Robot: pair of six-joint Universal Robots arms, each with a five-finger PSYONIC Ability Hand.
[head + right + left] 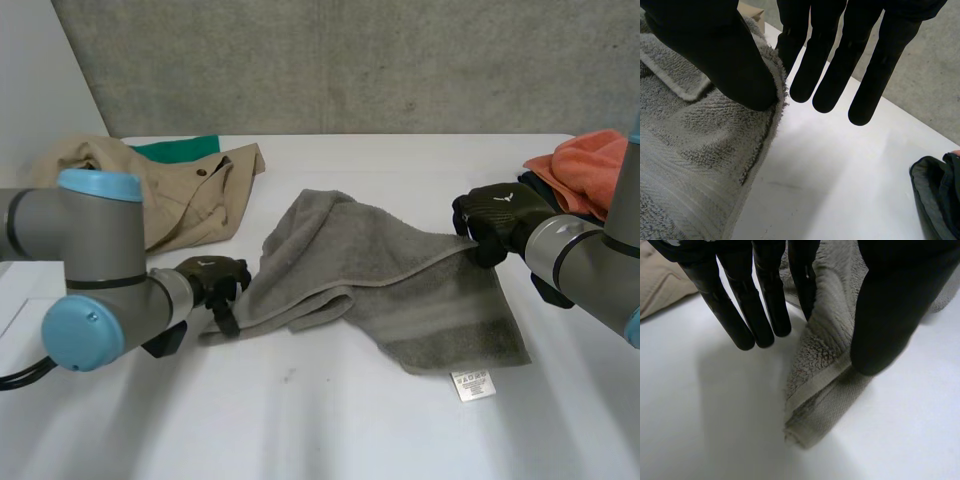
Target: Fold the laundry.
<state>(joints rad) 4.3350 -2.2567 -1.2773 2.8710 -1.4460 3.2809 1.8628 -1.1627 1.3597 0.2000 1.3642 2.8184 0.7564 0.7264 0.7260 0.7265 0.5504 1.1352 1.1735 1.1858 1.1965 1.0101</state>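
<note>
Closest to the head camera, the left arm (95, 280) put the left hand (212, 280) at one end of the grey towel (400, 290) and the right arm the right hand (495, 222) at the other, apparently to stretch it flat; it lay rumpled mid-table, its long axis running from hand to hand. In the left wrist view, thumb and one finger were open around a folded corner, the other fingers straight. In the right wrist view, thumb and a finger pinched the towel's edge.

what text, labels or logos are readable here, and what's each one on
A white tag at the near edge of the grey towel: print too small to read.
White marks on the backs of the left hand and right hand: logos, no legible letters.
No other text.
</note>
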